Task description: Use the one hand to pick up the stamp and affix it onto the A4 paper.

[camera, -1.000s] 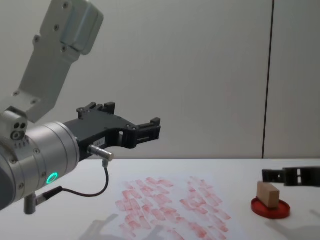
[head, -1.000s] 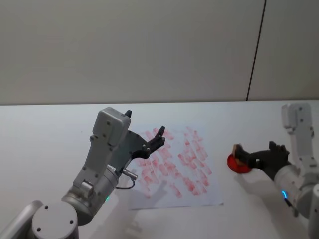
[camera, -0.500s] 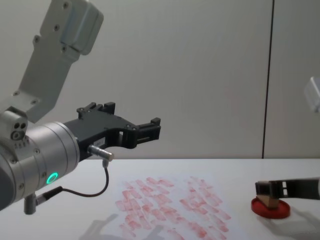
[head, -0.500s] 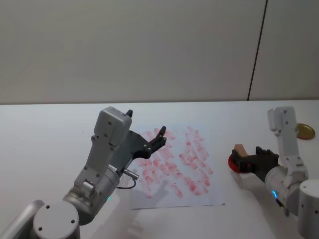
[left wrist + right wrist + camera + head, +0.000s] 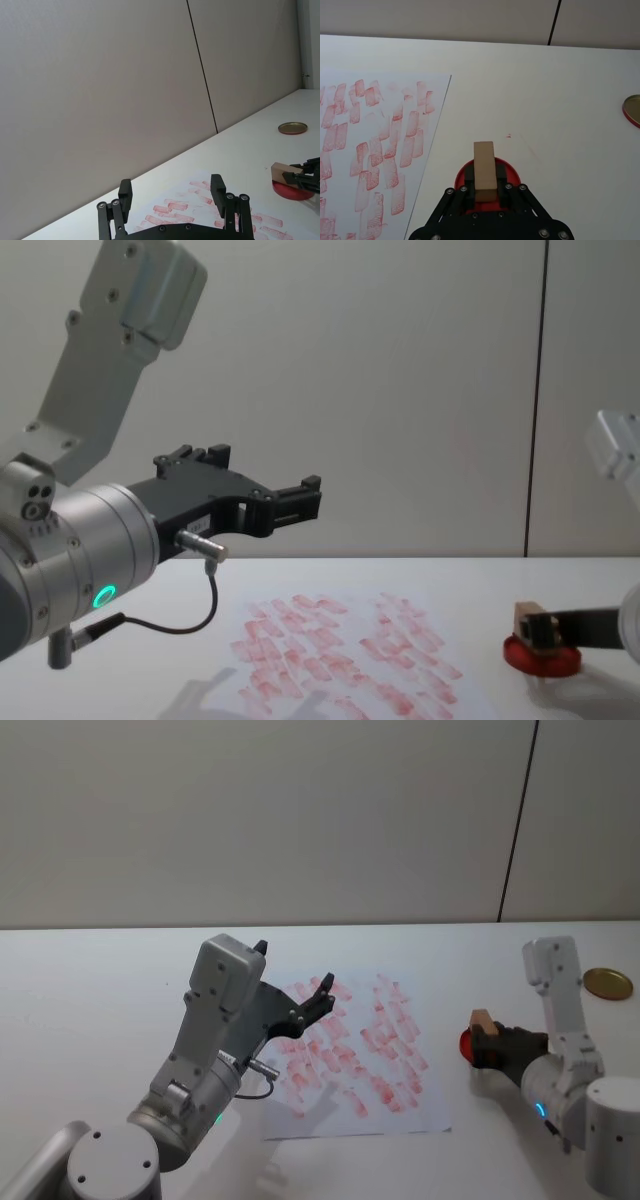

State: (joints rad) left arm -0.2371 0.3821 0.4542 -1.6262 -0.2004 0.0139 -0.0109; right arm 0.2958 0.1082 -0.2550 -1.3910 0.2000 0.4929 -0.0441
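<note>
A pale grey panelled wall (image 5: pixel 300 820) with one dark vertical seam backs a single plain white worktop (image 5: pixel 100 980).

There are two arms. The left one, with a green-lit ring, is raised over the worktop, and its left claw (image 5: pixel 171 187) hangs wide apart above the sheet, holding nothing. The right arm, with a blue-lit ring, reaches in low from the right.

One A4 paper (image 5: pixel 365 1055) lies flat mid-worktop, covered in rows of pale-red rectangular marks too many and too smeared to count. In the head view the left arm covers part of its left edge.

Well to the right of the sheet sits one red ink pad (image 5: pixel 512 175), and the claw hides most of it. The right claw (image 5: pixel 485 179) is closed on the one stamp (image 5: pixel 484 167), a finger against each long side. The stamp stands on the pad, its base hidden between the fingers.

One small gold round lid (image 5: pixel 608 983) lies apart, beyond the pad.
</note>
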